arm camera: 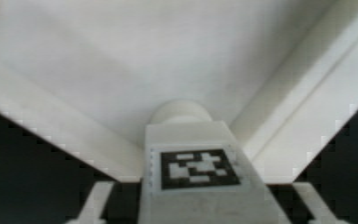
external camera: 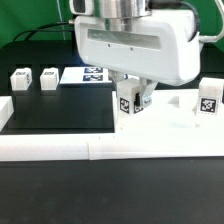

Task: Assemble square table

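Note:
My gripper is shut on a small white table leg with a black-and-white tag, holding it upright at the near left part of the large white square slab. In the wrist view the leg sits between my two fingers, its rounded tip towards the slab's surface. I cannot tell whether the leg touches the slab. Another tagged leg stands at the slab's right end. Two more legs lie on the black table at the exterior view's left.
The marker board lies flat behind the slab, partly hidden by my gripper's white body. A low white border wall runs along the front and up the left side. Black table surface lies left of the slab.

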You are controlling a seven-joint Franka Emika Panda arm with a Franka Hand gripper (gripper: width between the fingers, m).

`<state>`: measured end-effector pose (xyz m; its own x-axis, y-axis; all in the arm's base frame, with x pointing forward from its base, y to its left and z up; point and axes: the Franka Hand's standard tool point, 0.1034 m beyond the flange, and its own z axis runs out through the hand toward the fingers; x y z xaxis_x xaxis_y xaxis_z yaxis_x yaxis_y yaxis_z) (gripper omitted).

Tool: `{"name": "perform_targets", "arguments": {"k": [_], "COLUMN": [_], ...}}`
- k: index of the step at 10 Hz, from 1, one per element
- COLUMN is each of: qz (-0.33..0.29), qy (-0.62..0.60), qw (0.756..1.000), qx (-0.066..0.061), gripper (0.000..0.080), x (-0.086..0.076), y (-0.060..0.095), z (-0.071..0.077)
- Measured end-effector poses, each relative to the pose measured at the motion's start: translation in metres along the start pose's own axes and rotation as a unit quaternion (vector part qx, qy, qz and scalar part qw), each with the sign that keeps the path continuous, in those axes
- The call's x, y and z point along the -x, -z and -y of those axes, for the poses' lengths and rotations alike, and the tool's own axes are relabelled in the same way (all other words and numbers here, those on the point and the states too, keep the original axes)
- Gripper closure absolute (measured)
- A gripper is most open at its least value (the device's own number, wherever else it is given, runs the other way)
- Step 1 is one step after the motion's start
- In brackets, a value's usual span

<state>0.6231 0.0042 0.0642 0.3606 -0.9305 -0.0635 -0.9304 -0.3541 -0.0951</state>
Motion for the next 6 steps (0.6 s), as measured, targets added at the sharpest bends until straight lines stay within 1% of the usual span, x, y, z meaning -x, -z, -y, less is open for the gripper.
{"name": "perform_targets", "arguments": {"k": [1, 2, 3, 4, 5, 6], "qz": [0.015, 0.027, 0.036, 0.041, 0.041, 0.037], "qy": [-0.078, -0.183, -0.251, -0.283, -0.28, -0.237], "qw": [0.997, 0.983, 0.967, 0.958, 0.959, 0.97], "qx": [-0.013, -0.02, -0.029, -0.035, -0.035, -0.036], "gripper": [0.0512, 0.0511, 0.0511, 0.0511, 0.0511, 0.0424], "x": [-0.0007, 0.0008, 0.0011, 0.0004, 0.0006, 0.0007], "y": [-0.0006, -0.0015, -0.0019, -0.0019, -0.0022, -0.0027], "z": [0.0004, 0.0016, 0.0023, 0.002, 0.0017, 0.0018]}}
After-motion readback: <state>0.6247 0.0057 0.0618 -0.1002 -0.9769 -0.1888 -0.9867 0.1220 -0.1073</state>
